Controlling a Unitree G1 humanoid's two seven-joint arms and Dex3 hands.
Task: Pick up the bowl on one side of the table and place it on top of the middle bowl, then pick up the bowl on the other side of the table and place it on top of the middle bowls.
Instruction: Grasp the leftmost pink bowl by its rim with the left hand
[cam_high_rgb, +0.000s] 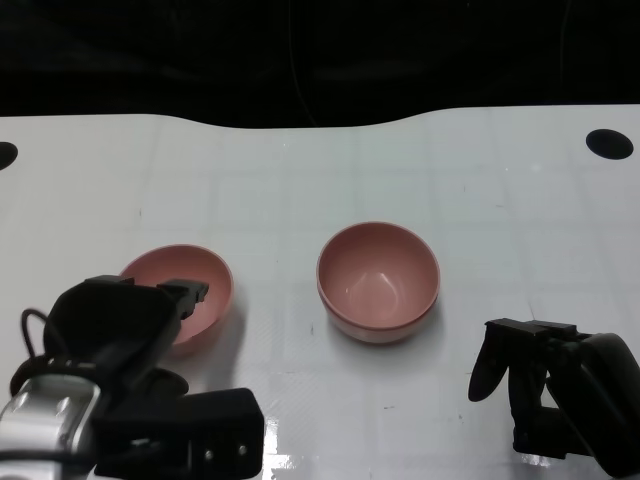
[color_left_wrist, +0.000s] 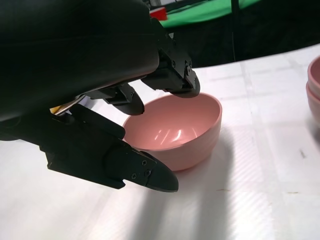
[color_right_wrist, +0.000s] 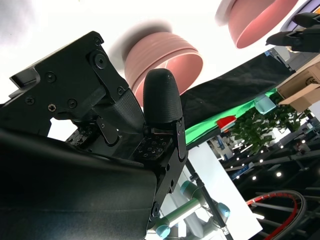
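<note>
A pink bowl (cam_high_rgb: 208, 287) (color_left_wrist: 182, 125) stands on the white table (cam_high_rgb: 300, 180), left of centre. My left hand (cam_high_rgb: 125, 335) (color_left_wrist: 95, 95) reaches over its near rim. The upper fingers (color_left_wrist: 175, 82) hang just above the rim and the thumb (color_left_wrist: 145, 172) lies outside the wall, low by the table. I see no firm grip on the bowl. In the middle sits a pink bowl nested in another, the middle bowls (cam_high_rgb: 378, 280) (color_right_wrist: 162, 55) (color_left_wrist: 315, 90). My right hand (cam_high_rgb: 555, 390) (color_right_wrist: 125, 125) hovers at the lower right, empty, fingers closed.
Two black round holes (cam_high_rgb: 609, 143) (cam_high_rgb: 4, 155) mark the table's far corners. The far edge curves against a dark background. In the right wrist view the left bowl (color_right_wrist: 260, 22) shows with my left hand's fingers (color_right_wrist: 300, 30) at it.
</note>
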